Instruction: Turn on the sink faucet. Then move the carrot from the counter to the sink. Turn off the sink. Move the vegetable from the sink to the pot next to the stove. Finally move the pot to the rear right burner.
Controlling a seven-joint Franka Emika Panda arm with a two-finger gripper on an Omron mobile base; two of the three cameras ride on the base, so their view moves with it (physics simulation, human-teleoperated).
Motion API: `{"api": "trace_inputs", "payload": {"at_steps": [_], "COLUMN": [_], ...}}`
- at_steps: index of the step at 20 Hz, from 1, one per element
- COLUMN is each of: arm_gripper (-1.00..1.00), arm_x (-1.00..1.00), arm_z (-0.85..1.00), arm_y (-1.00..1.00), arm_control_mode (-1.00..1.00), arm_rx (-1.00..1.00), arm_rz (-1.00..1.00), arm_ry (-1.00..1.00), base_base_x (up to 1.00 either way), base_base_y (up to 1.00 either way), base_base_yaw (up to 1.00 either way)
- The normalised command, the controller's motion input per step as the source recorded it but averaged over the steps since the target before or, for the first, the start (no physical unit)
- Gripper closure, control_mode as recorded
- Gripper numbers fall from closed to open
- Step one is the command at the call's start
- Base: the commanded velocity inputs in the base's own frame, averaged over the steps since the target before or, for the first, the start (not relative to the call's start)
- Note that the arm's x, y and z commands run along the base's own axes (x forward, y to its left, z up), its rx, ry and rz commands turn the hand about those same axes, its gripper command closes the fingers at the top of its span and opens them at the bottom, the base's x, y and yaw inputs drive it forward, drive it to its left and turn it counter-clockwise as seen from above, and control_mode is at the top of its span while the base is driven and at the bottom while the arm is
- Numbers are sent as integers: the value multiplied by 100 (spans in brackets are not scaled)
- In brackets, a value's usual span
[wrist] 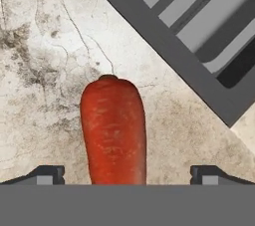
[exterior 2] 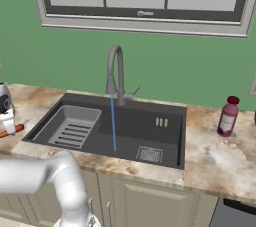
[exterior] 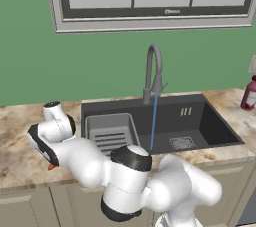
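Note:
The orange-red carrot (wrist: 114, 130) lies on the marbled counter (wrist: 45, 70) just left of the sink (exterior: 200, 121). My gripper (wrist: 127, 175) is open and hangs low over it, one dark fingertip (wrist: 47, 174) on each side of the carrot with gaps between. From the right base the carrot (exterior 2: 14, 130) pokes out beside the gripper (exterior 2: 8, 129). From the left base a small orange end of the carrot (exterior: 50, 167) shows under my hand. A blue stream runs from the grey gooseneck faucet (exterior: 154, 71) into the basin.
A ribbed grey tray insert (exterior: 110, 132) fills the sink's left part, close to the carrot. A pink-red bottle (exterior 2: 228, 116) with a dark cap stands on the counter right of the sink. My own arm stretches along the counter's front edge.

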Motion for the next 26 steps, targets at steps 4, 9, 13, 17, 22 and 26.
{"api": "trace_inputs", "payload": {"at_steps": [4, 9, 13, 17, 22, 26], "arm_gripper": [-100, 100, 100, 100, 100, 100], "arm_x": [0, 0, 0, 0, 2, 0], "arm_z": [-34, -47, -59, -26, -26, 3], "arm_y": [0, 1, 2, 1, -5, -10], "arm_control_mode": [-100, -100, -100, -100, -100, -100], "arm_rx": [0, 0, 0, 0, 1, 6], "arm_rz": [0, 0, 0, 0, 2, 6], "arm_ry": [0, 0, 2, 4, -2, -13], "base_base_x": [0, 0, 0, 0, 0, 0], "base_base_y": [0, 0, 0, 0, 0, 0], "base_base_yaw": [0, 0, 0, 0, 0, 0]}}
